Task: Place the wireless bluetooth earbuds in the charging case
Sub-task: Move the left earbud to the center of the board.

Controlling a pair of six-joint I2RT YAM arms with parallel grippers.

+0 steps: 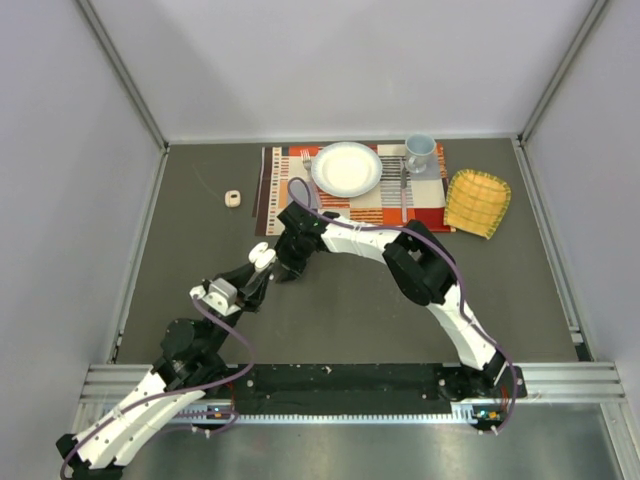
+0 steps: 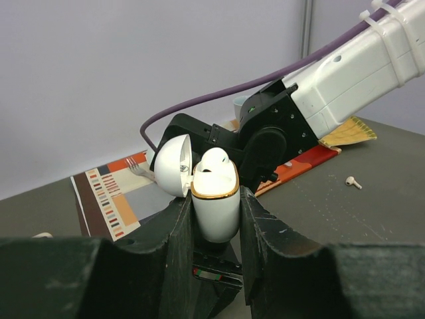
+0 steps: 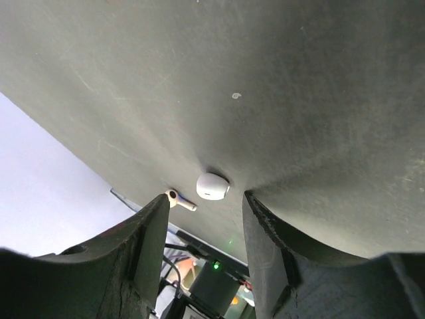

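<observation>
I'm clamping my left gripper (image 2: 214, 197) on the open white gold-rimmed charging case (image 2: 214, 216), one white earbud (image 2: 214, 161) sitting inside; right gripper (image 3: 206, 199) is gaping.

The charging case (image 2: 216, 212) is glossy white with a thin gold band round its mouth, its lid white as well; the earbud (image 2: 214, 159) seated in it is white; the left gripper (image 2: 214, 199) and right gripper (image 3: 204, 195) are black; the arms (image 1: 350, 238) pair white shells with black joints, trailed by a purple cable (image 2: 219, 92); the table (image 1: 350, 310) is dark grey; the placemat (image 1: 285, 185) carries stripes and blocks of orange, red, brown and cream; the plate (image 1: 318, 165) is white with a pale blue rim; the mug (image 1: 419, 152) is light blue; the cloth (image 1: 477, 203) is yellow with a fine check; a small case (image 1: 233, 198) is pinkish-beige; a loose earbud (image 3: 210, 187) is white, the stemmed earbud (image 3: 180, 201) beside it pale cream.
</observation>
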